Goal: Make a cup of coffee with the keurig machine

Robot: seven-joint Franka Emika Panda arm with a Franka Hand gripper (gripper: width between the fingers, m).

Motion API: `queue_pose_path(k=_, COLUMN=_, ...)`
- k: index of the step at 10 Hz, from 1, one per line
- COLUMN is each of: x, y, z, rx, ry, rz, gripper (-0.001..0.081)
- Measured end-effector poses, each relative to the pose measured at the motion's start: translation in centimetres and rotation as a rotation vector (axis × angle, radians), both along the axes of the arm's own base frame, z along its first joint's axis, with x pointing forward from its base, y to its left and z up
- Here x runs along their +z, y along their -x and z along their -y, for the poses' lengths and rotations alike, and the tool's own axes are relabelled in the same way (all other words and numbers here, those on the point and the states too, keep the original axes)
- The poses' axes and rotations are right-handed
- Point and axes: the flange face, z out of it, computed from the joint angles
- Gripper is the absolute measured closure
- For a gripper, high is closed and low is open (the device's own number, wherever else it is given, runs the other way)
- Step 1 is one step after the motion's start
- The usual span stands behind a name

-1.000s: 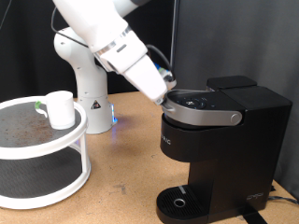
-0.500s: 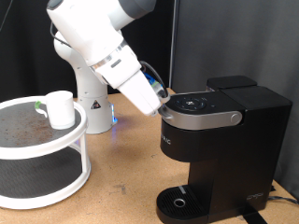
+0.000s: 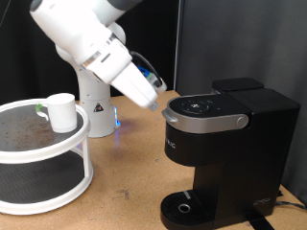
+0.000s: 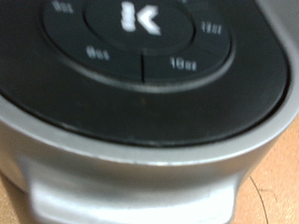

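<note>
The black keurig machine (image 3: 225, 144) stands on the exterior view's right, its lid down and its round drip tray (image 3: 182, 206) bare. The white cup (image 3: 62, 112) sits on the top tier of a round stand at the left, with a small green bit on its handle. My gripper (image 3: 155, 99) hangs just left of the brew head, slightly above its grey lid edge, apart from it. Nothing shows between its fingers. The wrist view is filled by the machine's button panel (image 4: 140, 37) and grey lid handle (image 4: 131, 191); the fingers do not show there.
A white two-tier round stand (image 3: 67, 187) takes up the left side of the wooden table. The white robot base (image 3: 96, 101) with a blue light stands behind it. A dark curtain closes the back.
The arm has drawn back to the left and slightly up, away from the brew head's top. The cup and machine have not moved.
</note>
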Motion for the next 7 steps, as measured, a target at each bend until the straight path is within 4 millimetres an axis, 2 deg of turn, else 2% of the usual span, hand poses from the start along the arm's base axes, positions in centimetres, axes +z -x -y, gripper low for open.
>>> queue_pose_path(k=3, x=2.8, y=0.5, z=1.1, rx=0.055, ry=-0.056, rz=-0.007, gripper=0.0803)
queue_pose_path(k=5, x=2.2, y=0.8, z=1.3, rx=0.043, ry=-0.037, rz=-0.049, gripper=0.0803)
queue_pose_path(k=7, x=1.4, y=2.5, z=1.8, rx=0.048, ry=-0.034, rz=-0.228, gripper=0.0803)
